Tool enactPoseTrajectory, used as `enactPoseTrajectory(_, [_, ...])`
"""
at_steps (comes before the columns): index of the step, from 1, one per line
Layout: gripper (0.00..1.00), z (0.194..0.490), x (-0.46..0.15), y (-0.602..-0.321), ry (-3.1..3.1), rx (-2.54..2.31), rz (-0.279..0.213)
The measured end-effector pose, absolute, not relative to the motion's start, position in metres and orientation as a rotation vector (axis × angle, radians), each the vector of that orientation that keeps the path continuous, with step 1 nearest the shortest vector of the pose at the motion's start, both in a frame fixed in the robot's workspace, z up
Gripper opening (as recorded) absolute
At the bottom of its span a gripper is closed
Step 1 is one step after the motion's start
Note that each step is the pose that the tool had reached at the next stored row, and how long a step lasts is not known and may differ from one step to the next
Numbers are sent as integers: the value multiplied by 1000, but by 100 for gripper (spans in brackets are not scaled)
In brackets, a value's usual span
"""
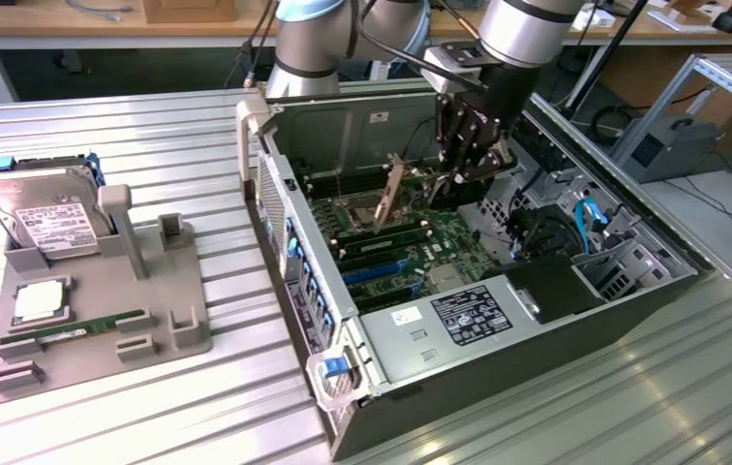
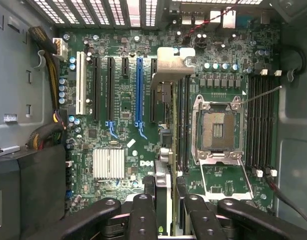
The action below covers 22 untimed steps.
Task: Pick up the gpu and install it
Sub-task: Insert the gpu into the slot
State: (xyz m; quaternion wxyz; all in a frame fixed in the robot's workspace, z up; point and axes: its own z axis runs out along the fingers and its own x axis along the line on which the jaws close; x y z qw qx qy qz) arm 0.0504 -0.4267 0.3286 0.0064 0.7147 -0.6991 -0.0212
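The gpu (image 2: pixel 165 180) is a slim dark card seen edge-on between my fingers, with its pale metal end bracket (image 2: pixel 171 62) at the far end toward the case's rear grille. My gripper (image 2: pixel 166 212) is shut on it, one black finger (image 2: pixel 143 215) on each side. In the exterior view the gripper (image 1: pixel 467 174) reaches down into the open PC case (image 1: pixel 380 358), and the gpu (image 1: pixel 393 194) stands upright over the motherboard (image 1: pixel 450 257). The card lines up beside the black expansion slots, right of the blue slot (image 2: pixel 139 90). Whether it touches a slot I cannot tell.
The empty CPU socket (image 2: pixel 217 130) and RAM slots (image 2: pixel 261 125) lie beside the card, and a silver heatsink (image 2: pixel 108 163) sits near the slots. On the exterior view's left, a grey fixture (image 1: pixel 166 320) holds a hard drive (image 1: pixel 37 218), a CPU (image 1: pixel 37 302) and a green RAM stick (image 1: pixel 76 329).
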Motion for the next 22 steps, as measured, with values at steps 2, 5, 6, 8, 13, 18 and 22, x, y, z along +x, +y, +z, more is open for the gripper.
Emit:
enactPoseTrajectory(2, [27, 328, 49, -427, -2187, 2236, -66])
enactPoseTrajectory(5, [27, 328, 48, -427, -2187, 2236, -66])
enactPoseTrajectory(6, [27, 328, 47, -428, -2187, 2236, -66])
enactPoseTrajectory(8, [27, 327, 47, -428, -2187, 2236, -66])
enactPoseTrajectory(13, [27, 326, 46, -428, -2187, 2236, -66])
enactPoseTrajectory(18, [27, 321, 46, -430, -2187, 2236, -66])
enactPoseTrajectory(22, [27, 318, 41, -435, -2187, 2236, -66])
